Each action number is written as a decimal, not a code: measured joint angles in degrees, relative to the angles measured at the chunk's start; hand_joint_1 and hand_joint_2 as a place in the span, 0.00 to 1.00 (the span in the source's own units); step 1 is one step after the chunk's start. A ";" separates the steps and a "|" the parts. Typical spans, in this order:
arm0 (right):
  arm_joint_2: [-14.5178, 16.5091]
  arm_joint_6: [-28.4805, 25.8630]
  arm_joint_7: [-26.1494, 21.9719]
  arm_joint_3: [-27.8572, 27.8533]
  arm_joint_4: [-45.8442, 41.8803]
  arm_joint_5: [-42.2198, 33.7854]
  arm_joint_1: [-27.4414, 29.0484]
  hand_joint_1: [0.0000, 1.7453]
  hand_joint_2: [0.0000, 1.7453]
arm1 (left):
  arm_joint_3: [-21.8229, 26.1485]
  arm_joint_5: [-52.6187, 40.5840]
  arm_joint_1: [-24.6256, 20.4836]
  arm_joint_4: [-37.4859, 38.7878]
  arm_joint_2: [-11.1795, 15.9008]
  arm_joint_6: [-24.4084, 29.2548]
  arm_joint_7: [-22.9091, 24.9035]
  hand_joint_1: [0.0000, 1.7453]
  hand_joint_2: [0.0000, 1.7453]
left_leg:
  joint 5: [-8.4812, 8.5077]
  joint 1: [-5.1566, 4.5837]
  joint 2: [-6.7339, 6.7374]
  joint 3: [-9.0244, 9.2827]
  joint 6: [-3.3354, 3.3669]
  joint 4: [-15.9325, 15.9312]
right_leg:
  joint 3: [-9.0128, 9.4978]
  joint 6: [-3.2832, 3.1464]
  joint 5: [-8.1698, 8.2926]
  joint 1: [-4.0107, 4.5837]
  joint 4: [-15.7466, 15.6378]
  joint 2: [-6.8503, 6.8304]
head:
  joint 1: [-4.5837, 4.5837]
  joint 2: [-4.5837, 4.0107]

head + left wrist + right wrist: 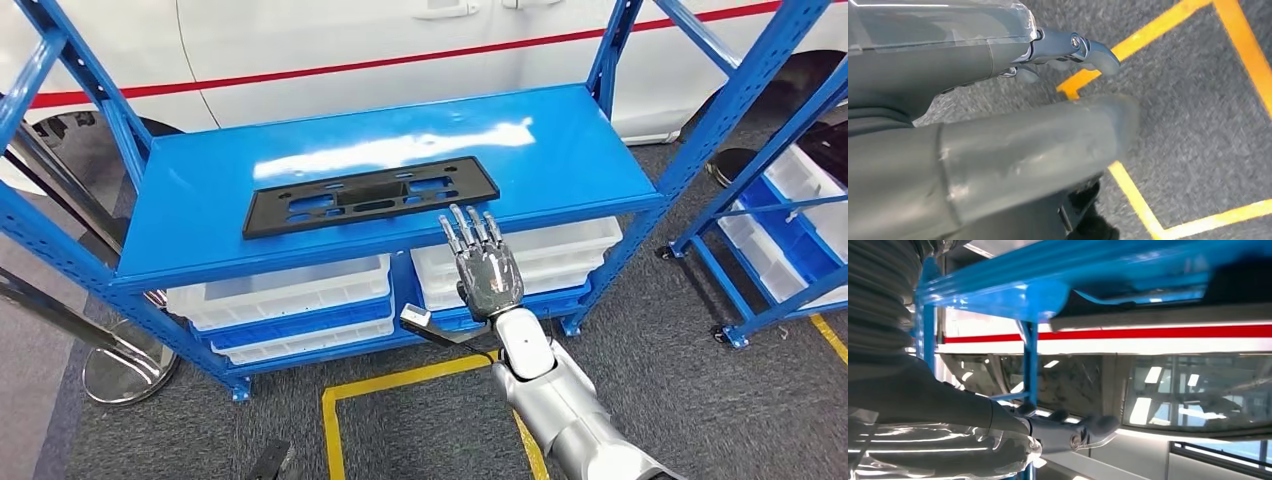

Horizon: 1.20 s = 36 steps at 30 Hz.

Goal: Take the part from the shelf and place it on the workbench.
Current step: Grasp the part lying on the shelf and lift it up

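Observation:
The part (370, 195), a long flat black plastic panel with cut-outs, lies on the top board of the blue shelf (560, 150), a little left of its middle. My right hand (485, 265) is raised just before the shelf's front edge, near the part's right end, fingers straight and spread, holding nothing. In the right wrist view the same hand (998, 425) sits higher than the blue shelf board (998, 290). My left hand (998, 125) hangs over grey carpet, thumb and fingers apart and empty.
White plastic bins (290, 295) fill the shelf's lower level. A second blue rack (780, 200) with bins stands at the right. A white car (350, 40) with a red stripe is behind. Yellow tape (400, 385) marks the floor; a chrome stand base (125, 370) is at the left.

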 joint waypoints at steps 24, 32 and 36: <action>4.39 0.02 -11.15 -0.01 -0.40 -2.43 2.09 0.00 1.00 | -0.61 0.83 0.02 0.04 -0.25 0.32 -0.16 0.00 0.00 | -5.66 0.52 0.05 -5.87 -2.59 13.44 | -1.31 -1.95 1.57 -0.24 -1.97 -0.05 | 0.03 0.00; 5.97 0.01 -12.38 0.16 -0.37 -3.13 2.06 0.00 1.00 | -0.76 0.93 -0.17 0.04 -0.20 0.48 -0.10 0.00 0.00 | 0.22 0.03 0.05 -0.32 -0.12 0.09 | 0.77 0.19 -0.81 -0.09 -0.36 -0.05 | 0.09 0.00; 6.27 -0.01 -12.34 0.30 -0.32 -3.39 2.20 0.00 1.00 | -0.77 1.21 -0.49 0.04 -0.24 0.64 -0.18 0.00 0.00 | -0.39 0.21 0.02 0.98 0.58 -0.24 | -6.65 0.96 -5.44 -0.35 11.44 -0.12 | 0.13 0.00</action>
